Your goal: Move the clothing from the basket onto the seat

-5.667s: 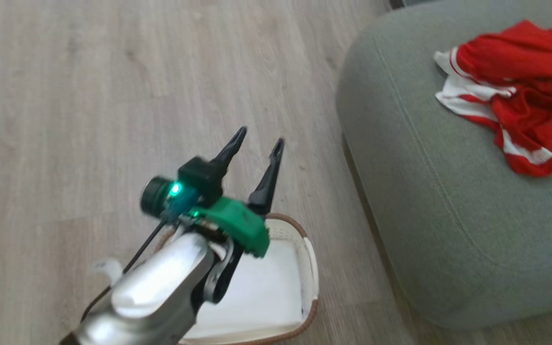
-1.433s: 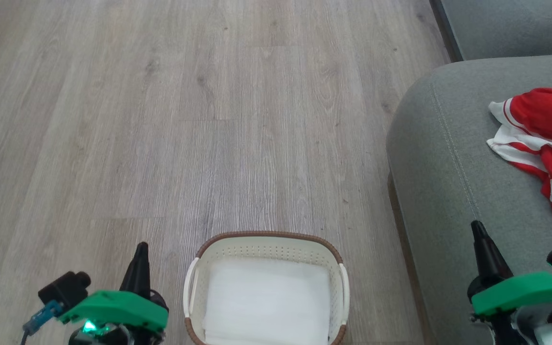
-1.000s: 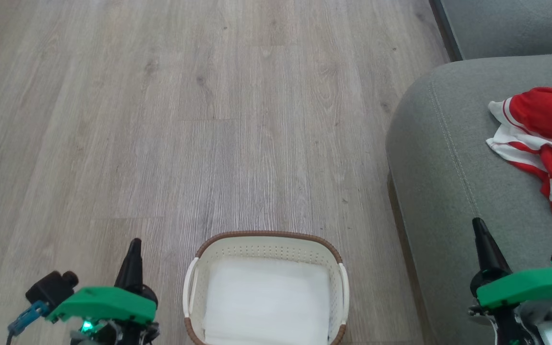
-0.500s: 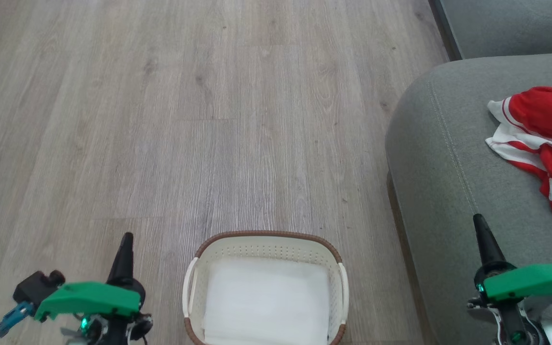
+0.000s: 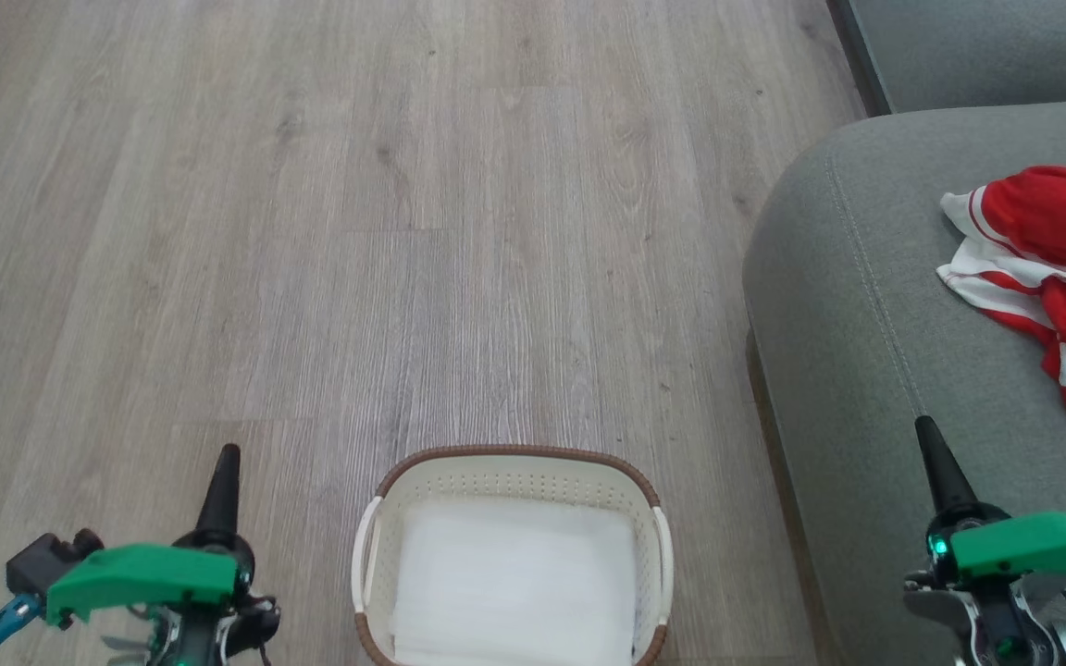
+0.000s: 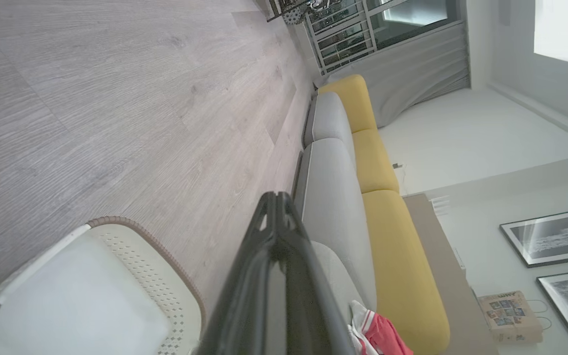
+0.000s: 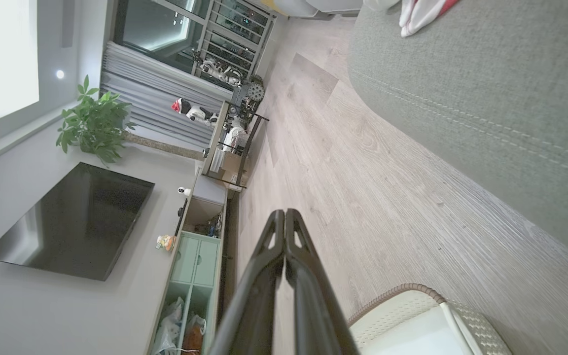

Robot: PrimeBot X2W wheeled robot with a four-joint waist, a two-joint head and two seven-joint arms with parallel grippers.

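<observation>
— Where's the clothing (image 5: pixel 1047 268)?
— Heaped on the seat (image 5: pixel 848 388), well in from its stitched edge.
— And the basket (image 5: pixel 514 455)?
— On the floor (image 5: pixel 311 231) beside the seat, with a white liner sheet (image 5: pixel 514 583) inside.
— The grippers?
— The left gripper (image 5: pixel 226 455) is over the floor and the right gripper (image 5: pixel 923 427) over the seat's edge. Both have their fingers pressed together, gripping nothing.

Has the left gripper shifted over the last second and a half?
Yes. The left gripper has slid to the view's left, widening its gap from the basket, which stays put in the head view.
</observation>
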